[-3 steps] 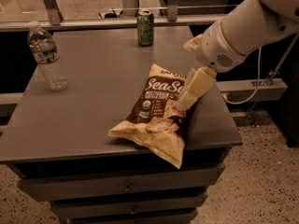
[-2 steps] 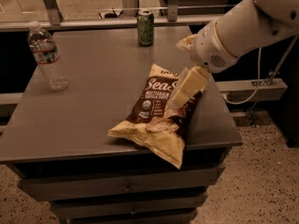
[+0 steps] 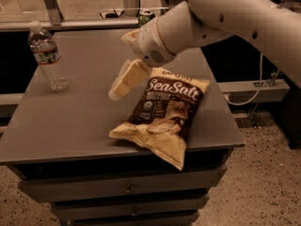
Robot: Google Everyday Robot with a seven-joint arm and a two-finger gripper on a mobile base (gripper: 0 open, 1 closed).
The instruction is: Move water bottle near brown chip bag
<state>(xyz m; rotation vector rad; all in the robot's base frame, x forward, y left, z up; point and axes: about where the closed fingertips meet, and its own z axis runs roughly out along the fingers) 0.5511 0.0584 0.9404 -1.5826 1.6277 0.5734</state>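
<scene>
We see the gripper (image 3: pixel 123 81) hanging over the middle of the table (image 3: pixel 61 126), just off the brown chip bag (image 3: pixel 164 117) at its 10 o'clock. It grasps nothing, and it is wide open. The water bottle (image 3: pixel 47 55) stands upright at the tabletop's 10 o'clock, well apart from the bag. A green can (image 3: pixel 146 16) peeks out at 12 o'clock.
</scene>
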